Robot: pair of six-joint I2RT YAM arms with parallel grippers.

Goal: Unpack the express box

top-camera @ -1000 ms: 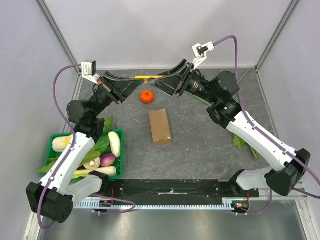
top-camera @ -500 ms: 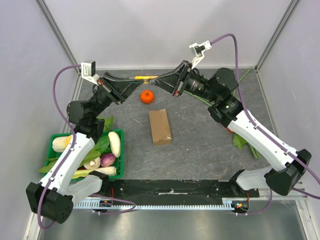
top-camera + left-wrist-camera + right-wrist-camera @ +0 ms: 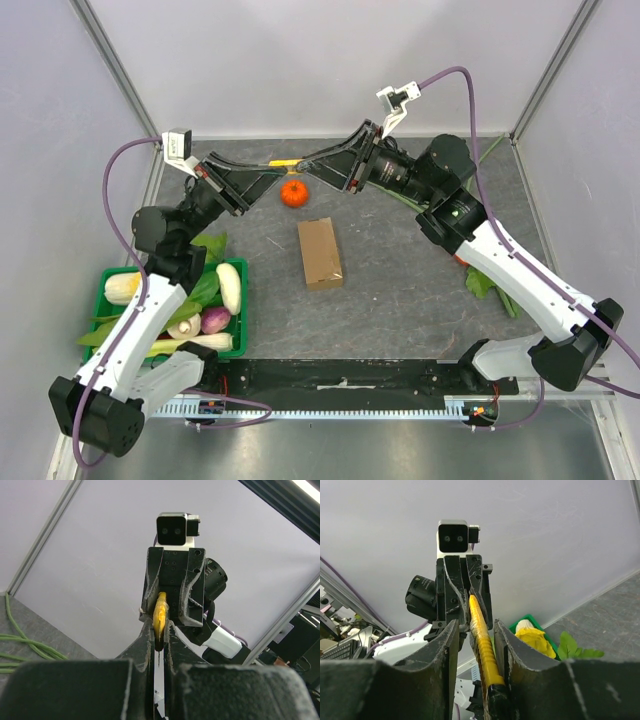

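Observation:
The express box (image 3: 320, 253) lies flat with its lid down at the table's middle, and no gripper touches it. Both grippers meet in the air at the back over a yellow utility knife (image 3: 286, 160). My left gripper (image 3: 270, 172) is shut on the knife, which shows between its fingers in the left wrist view (image 3: 161, 611). My right gripper (image 3: 306, 164) is around the knife's handle (image 3: 485, 650). Its jaws stand apart, with a gap on one side of the handle. The left gripper (image 3: 160, 626) and the right gripper (image 3: 476, 626) face each other.
An orange pumpkin (image 3: 294, 193) sits behind the box. A green crate (image 3: 106, 276) of vegetables stands at the left by my left arm. Leafy greens (image 3: 486, 284) lie at the right under my right arm. Walls close in at the back and sides.
My right gripper has narrowed its jaws around the knife and shifted slightly left. My left arm has leaned a little toward it. The box and pumpkin have not moved.

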